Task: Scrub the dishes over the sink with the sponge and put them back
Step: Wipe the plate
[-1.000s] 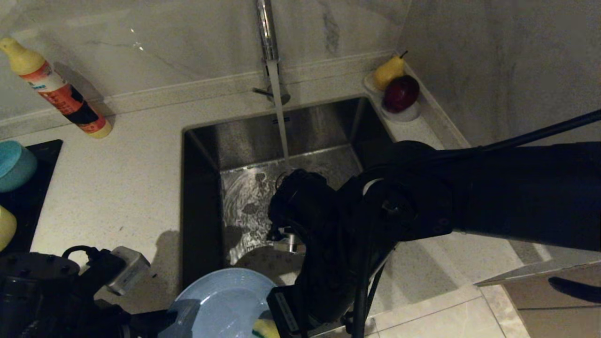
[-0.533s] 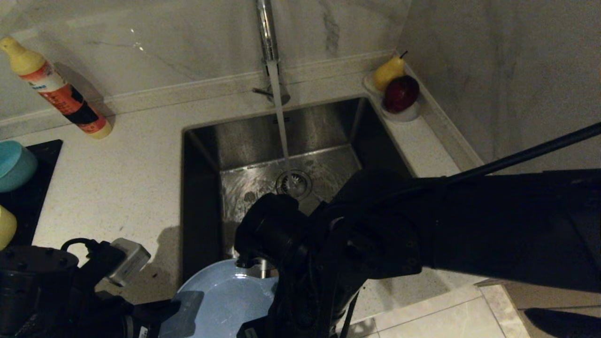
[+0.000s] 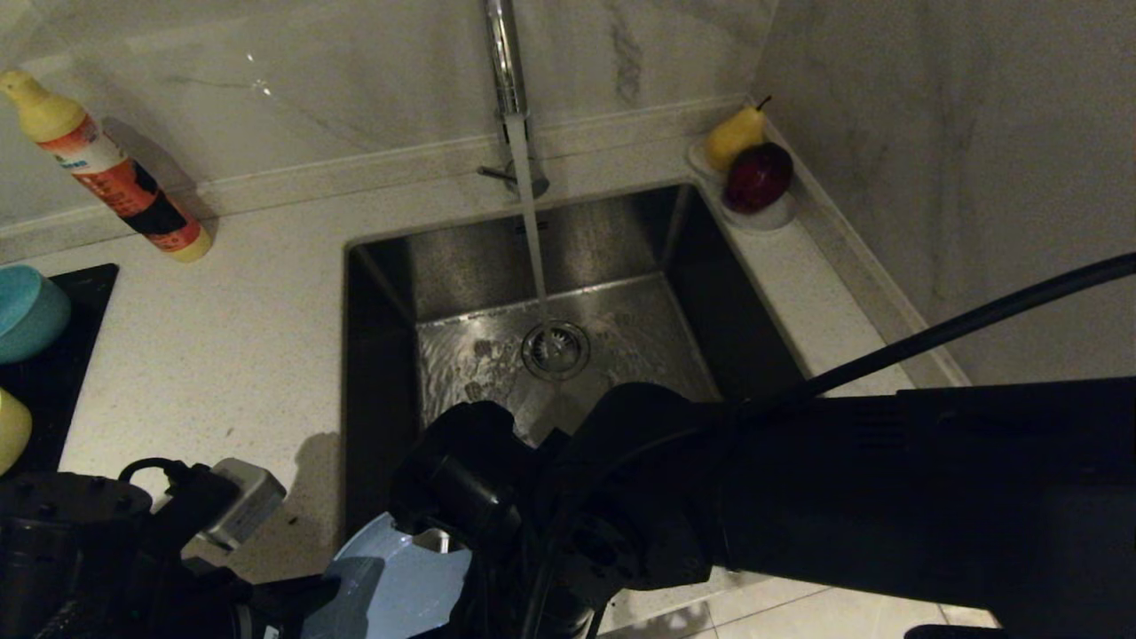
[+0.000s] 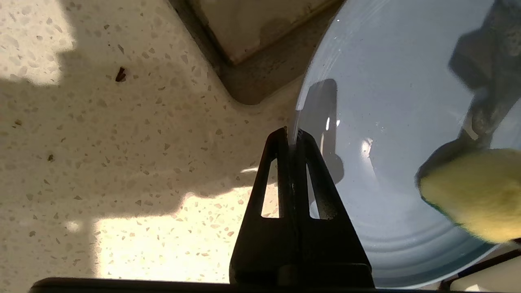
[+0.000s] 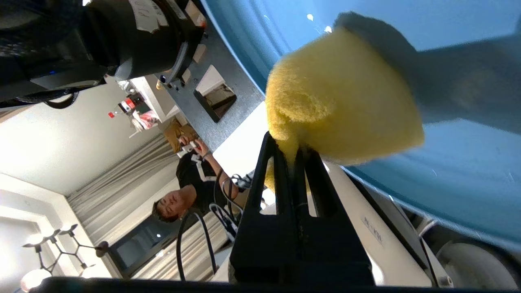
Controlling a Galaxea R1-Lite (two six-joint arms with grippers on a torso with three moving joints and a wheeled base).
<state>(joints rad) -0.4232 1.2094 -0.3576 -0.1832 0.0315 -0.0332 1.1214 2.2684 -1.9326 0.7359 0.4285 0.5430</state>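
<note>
- Plate (image 4: 390, 122) — light blue, clamped by its rim in the closed left end effector (image 4: 292, 136), held at the sink's (image 3: 390, 266) near edge beside the counter (image 4: 101, 142).
- Sponge (image 5: 338, 106) pinched in the closed right end effector (image 5: 290, 148), green face pressed against the plate.
- Water running from tap (image 3: 504, 71) onto drain.
- Teal bowl (image 3: 27, 312) and yellow bowl (image 3: 11, 429) far left.

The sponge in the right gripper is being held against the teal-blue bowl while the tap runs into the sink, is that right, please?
Not quite: the sponge in the right gripper is against the light-blue plate, as the left wrist view shows. The teal-blue bowl sits off on the counter. The tap does run into the sink.
</note>
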